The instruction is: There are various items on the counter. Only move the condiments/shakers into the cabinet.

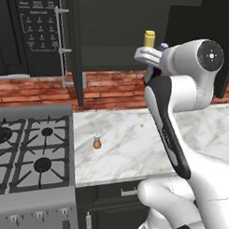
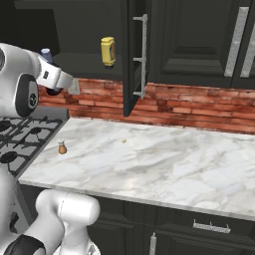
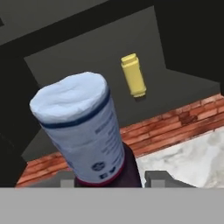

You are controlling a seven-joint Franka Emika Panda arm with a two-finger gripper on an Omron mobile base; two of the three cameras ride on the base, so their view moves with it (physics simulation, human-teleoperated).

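- Hand view shows my hand (image 3: pixel 112 180) closed around the sauce bottle (image 3: pixel 83 131), its blue-grey cap toward the camera, raised in front of the open cabinet (image 3: pixel 87 78).
- One done: the yellow squeeze bottle (image 2: pixel 108 51) stands on the cabinet shelf, near the open door.
- I judge the sauce bottle nearly delivered; it is at shelf height, not yet set down.
- Left: the orange-brown shaker (image 1: pixel 97 143) sits on the table (image 1: pixel 129 149) near its stove-side edge.
- The orange speck (image 1: pixel 142 125) near the table's middle stays.
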